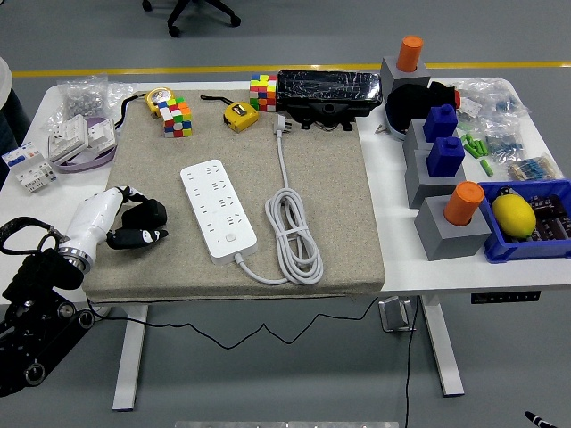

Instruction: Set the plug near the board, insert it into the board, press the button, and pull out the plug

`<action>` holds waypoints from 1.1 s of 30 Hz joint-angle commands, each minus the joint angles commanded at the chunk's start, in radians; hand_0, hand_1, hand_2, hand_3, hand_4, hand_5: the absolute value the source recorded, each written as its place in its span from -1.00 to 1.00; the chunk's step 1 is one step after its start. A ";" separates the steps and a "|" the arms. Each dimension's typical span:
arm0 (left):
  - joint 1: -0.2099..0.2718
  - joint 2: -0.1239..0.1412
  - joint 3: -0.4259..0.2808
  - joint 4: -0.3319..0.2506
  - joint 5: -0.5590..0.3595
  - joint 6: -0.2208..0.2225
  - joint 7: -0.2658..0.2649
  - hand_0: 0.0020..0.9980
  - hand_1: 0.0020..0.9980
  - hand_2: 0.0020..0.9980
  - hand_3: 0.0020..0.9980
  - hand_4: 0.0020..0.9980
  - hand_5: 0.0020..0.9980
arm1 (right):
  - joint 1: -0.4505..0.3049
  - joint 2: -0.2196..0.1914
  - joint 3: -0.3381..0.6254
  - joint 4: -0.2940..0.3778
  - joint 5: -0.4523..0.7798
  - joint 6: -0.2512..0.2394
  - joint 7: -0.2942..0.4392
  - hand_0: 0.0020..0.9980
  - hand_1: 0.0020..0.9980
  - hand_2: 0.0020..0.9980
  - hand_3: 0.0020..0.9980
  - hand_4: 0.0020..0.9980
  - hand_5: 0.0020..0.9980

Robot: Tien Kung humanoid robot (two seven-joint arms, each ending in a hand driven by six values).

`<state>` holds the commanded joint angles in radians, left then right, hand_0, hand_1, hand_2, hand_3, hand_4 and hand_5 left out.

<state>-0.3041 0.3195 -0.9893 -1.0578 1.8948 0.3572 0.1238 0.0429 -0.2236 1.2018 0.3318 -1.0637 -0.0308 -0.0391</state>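
Left hand [134,225]: fingers clenched round the black plug adapter [143,216], on the beige mat [321,178].
White power strip board [218,209]: just right of it, apart.

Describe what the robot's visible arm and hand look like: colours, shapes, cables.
Only the left arm is in view: a black, boxy jointed frame with round silver bolts and a looping black cable. A silver ring joins it to a smooth white tapered forearm shell. The left hand has black fingers with small white markings.
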 joint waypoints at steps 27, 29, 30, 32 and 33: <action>-0.030 0.004 0.069 -0.081 -0.042 0.056 -0.031 -0.04 -0.14 -0.18 0.02 0.20 -0.98 | 0.001 -0.001 0.002 0.001 -0.001 0.000 0.000 0.30 0.29 0.25 0.10 0.96 0.09; -0.040 0.004 0.090 -0.096 -0.047 0.052 -0.032 -0.04 -0.13 -0.17 0.02 0.21 -0.98 | 0.002 0.000 0.001 0.001 0.000 0.000 0.000 0.30 0.29 0.25 0.10 0.96 0.10; -0.045 0.003 0.099 -0.098 -0.050 0.050 -0.032 -0.04 -0.13 -0.17 0.02 0.21 -0.98 | 0.002 0.000 0.000 0.002 0.000 0.000 0.000 0.30 0.29 0.25 0.10 0.96 0.10; -0.058 -0.001 0.119 -0.095 -0.052 0.048 -0.030 -0.04 -0.13 -0.17 0.02 0.21 -0.98 | 0.002 0.000 -0.001 0.002 0.001 0.000 0.000 0.30 0.29 0.25 0.10 0.96 0.10; -0.063 -0.003 0.127 -0.092 -0.053 0.048 -0.030 -0.04 -0.13 -0.17 0.02 0.21 -0.98 | 0.003 0.000 -0.001 0.002 0.001 0.000 0.000 0.30 0.29 0.25 0.10 0.96 0.10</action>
<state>-0.3671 0.3164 -0.8627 -1.1498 1.8415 0.4049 0.0939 0.0454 -0.2234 1.2004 0.3342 -1.0624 -0.0306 -0.0389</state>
